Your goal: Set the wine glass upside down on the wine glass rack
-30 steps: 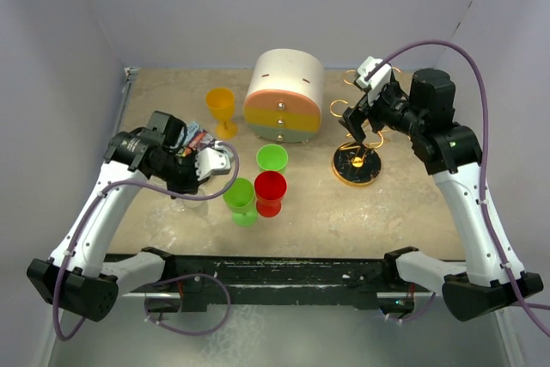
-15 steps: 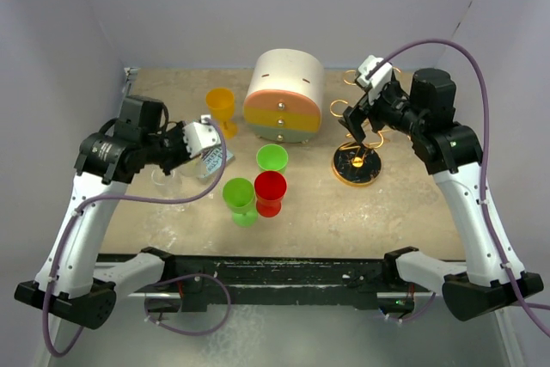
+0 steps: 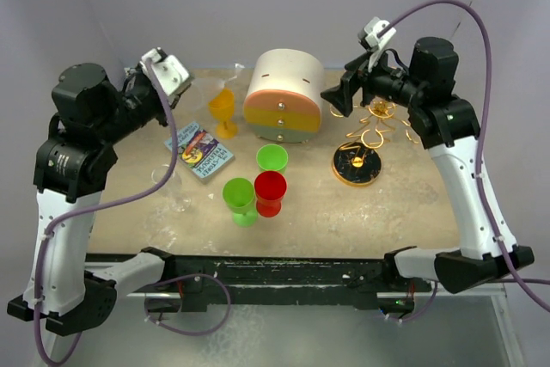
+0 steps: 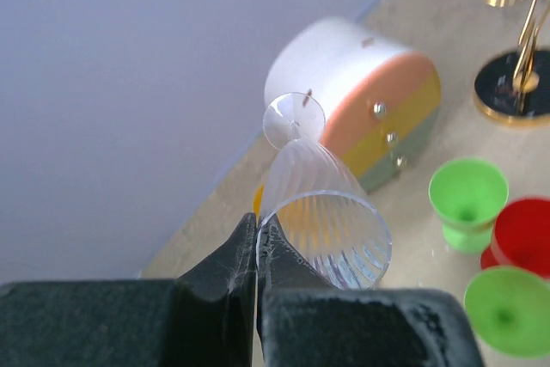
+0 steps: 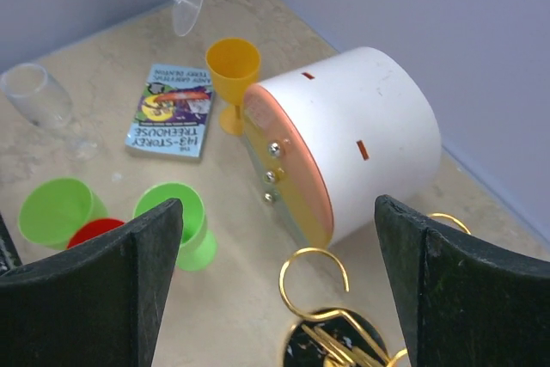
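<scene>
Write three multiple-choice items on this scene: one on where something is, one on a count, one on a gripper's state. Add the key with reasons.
1. Where is the book?
A. Standing on its edge.
B. Lying flat on the table, left of the green cups.
C. Held in the air.

2. How many green cups are on the table?
A. One.
B. Two.
C. Four.

3. What is the left gripper doing?
A. Open and empty.
B. Shut on the book.
C. Shut on the rim of a clear wine glass, off the table.

Key:
1 B, the top view shows it cover-up on the tabletop beside the cups.
2 B, two green cups stand by one red cup.
3 C, the left wrist view shows both fingers pinching the rim.
</scene>
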Robot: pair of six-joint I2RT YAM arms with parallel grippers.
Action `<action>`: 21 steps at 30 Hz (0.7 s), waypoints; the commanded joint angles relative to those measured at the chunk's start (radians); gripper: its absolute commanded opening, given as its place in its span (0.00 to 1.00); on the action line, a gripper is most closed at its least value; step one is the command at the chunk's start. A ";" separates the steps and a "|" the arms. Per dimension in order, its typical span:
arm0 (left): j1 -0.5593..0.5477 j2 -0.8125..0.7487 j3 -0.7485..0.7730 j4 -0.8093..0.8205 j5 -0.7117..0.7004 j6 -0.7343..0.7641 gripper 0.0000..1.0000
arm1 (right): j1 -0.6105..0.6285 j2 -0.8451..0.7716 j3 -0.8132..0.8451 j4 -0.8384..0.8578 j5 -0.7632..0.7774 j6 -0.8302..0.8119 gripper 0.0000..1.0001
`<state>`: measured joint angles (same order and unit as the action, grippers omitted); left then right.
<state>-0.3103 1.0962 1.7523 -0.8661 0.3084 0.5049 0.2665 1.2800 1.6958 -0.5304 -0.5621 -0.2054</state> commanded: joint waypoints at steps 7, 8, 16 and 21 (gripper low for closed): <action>-0.005 0.088 0.104 0.260 0.178 -0.319 0.00 | 0.057 0.116 0.024 0.280 -0.080 0.364 0.82; -0.005 0.093 0.101 0.267 0.181 -0.326 0.00 | 0.063 0.128 0.020 0.287 -0.077 0.380 0.82; -0.003 0.096 0.054 0.302 0.236 -0.359 0.00 | 0.151 0.214 0.034 0.331 -0.062 0.421 0.75; -0.001 0.089 0.037 0.312 0.248 -0.360 0.00 | 0.155 0.240 0.013 0.397 -0.028 0.476 0.69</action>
<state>-0.3103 1.2072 1.7943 -0.6231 0.5194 0.1734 0.4198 1.5227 1.6939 -0.2371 -0.6106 0.2058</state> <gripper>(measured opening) 0.011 0.721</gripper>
